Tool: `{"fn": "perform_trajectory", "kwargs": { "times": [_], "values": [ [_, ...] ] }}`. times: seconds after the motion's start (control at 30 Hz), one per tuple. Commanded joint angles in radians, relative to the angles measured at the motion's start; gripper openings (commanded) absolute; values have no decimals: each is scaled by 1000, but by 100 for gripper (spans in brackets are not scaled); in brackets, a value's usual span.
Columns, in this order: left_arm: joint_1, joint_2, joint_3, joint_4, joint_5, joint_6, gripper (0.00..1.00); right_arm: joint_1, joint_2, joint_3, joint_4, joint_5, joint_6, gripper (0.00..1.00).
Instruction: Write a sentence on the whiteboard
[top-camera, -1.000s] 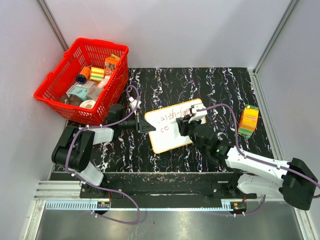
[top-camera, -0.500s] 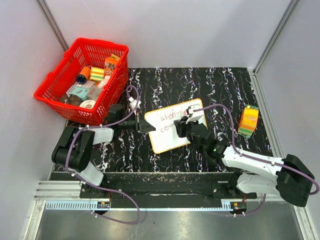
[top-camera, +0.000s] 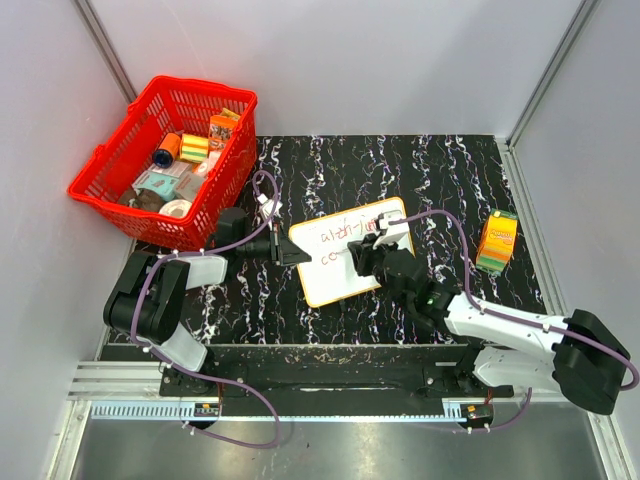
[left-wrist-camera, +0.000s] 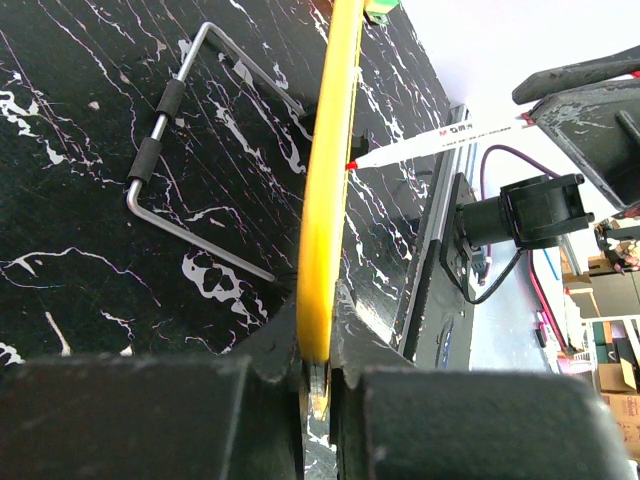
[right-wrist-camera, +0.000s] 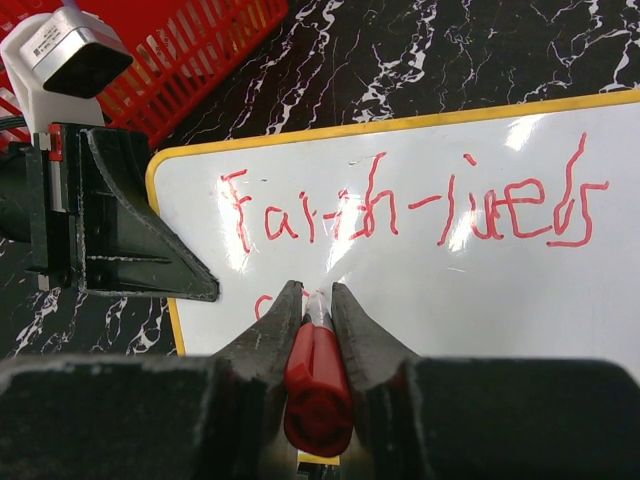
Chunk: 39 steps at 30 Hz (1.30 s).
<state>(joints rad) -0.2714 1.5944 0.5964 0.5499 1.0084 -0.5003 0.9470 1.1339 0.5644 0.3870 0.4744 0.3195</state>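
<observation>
The whiteboard (top-camera: 340, 282) lies tilted mid-table, white with a yellow rim. The sentence (top-camera: 340, 234) is red lettering: one full upper line and the start of a second line below it. My left gripper (top-camera: 290, 249) is shut on the board's left rim, which appears edge-on in the left wrist view (left-wrist-camera: 325, 200) between the jaws (left-wrist-camera: 318, 372). My right gripper (top-camera: 366, 258) is shut on a red-capped marker (right-wrist-camera: 318, 385). Its tip rests on the board (right-wrist-camera: 480, 310) just below the first line (right-wrist-camera: 400, 212). The marker also shows in the left wrist view (left-wrist-camera: 430, 143).
A red basket (top-camera: 100, 195) with several packaged items stands at the back left. An orange and green box (top-camera: 497, 241) stands at the right. A bent metal wire stand (left-wrist-camera: 190, 160) lies on the black marbled table behind the board.
My right gripper with the marker has barely moved, only a little lower. The left gripper and board have stayed still.
</observation>
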Motion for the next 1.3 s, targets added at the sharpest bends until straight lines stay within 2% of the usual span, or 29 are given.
{"fn": "perform_trajectory", "kwargs": {
  "times": [0.0,0.57,1.27],
  "values": [
    [5,32,6,-57,-108,132,0,-5,-17,-17,-30,-5,15,0],
    [5,30,5,-57,-106,132,0,-4,-43,-40,-73,27,32,0],
    [3,29,6,-57,-106,132,0,-5,4,57,-45,98,-20,0]
  ]
}}
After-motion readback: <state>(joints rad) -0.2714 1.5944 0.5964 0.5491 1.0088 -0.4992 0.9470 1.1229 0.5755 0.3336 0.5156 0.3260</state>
